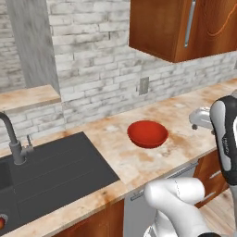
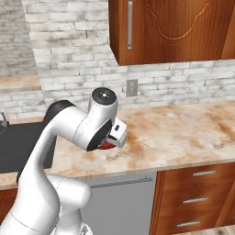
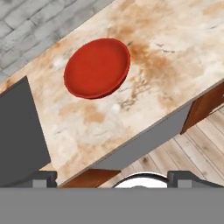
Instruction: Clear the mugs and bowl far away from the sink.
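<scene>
The glossy red bowl (image 1: 147, 133) sits upright and empty on the marble counter, a short way right of the black sink (image 1: 55, 171). In the hand view the bowl (image 3: 97, 68) lies ahead and left of my gripper (image 3: 113, 178), which is open with its fingertips (image 3: 43, 178) wide apart and nothing between them. The gripper hovers above the counter's front edge, apart from the bowl. In the right base view my arm covers most of the bowl (image 2: 108, 146). The mugs are out of view.
A dark gooseneck tap (image 1: 14, 139) stands behind the sink's drainboard. A small reddish round thing (image 1: 2, 223) is cut off at the left base view's lower left edge; I cannot tell what it is. A wooden wall cabinet (image 1: 185, 28) hangs over the counter (image 2: 183, 133), with drawers (image 2: 197, 193) below.
</scene>
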